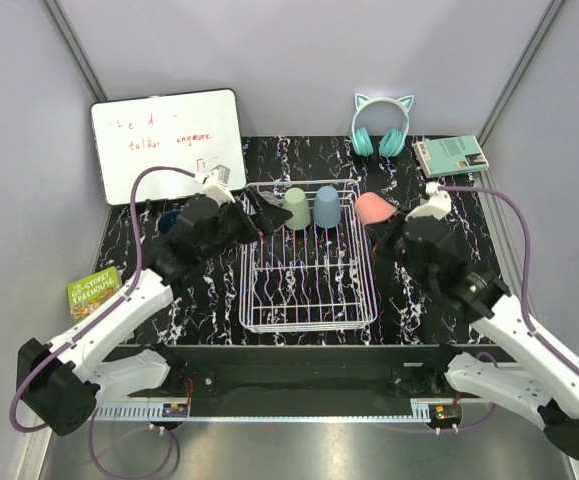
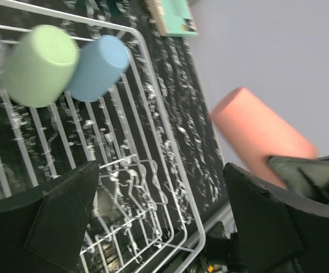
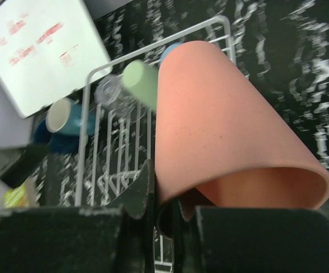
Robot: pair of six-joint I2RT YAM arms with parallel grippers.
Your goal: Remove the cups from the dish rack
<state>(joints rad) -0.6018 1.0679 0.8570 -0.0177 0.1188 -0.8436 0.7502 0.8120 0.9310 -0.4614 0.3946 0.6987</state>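
The white wire dish rack (image 1: 309, 327) sits mid-table. A sage-green cup (image 1: 296, 208) and a light-blue cup (image 1: 326, 206) stand upside down at its far end. My right gripper (image 1: 394, 225) is shut on the rim of the salmon-pink cup (image 1: 374, 207) and holds it just right of the rack; the right wrist view shows the jaws (image 3: 167, 193) pinching that cup (image 3: 227, 131). My left gripper (image 1: 262, 213) is open and empty over the rack's far left part (image 2: 161, 210). A clear glass (image 3: 108, 91) stands in the rack. A teal mug (image 3: 67, 116) and a navy mug (image 3: 42, 132) stand left of the rack.
A whiteboard (image 1: 167, 140) leans at the back left. Teal cat-ear headphones (image 1: 381, 125) and a teal book (image 1: 451, 153) lie at the back right. A green book (image 1: 94, 290) lies at the left edge. Grey walls enclose the table.
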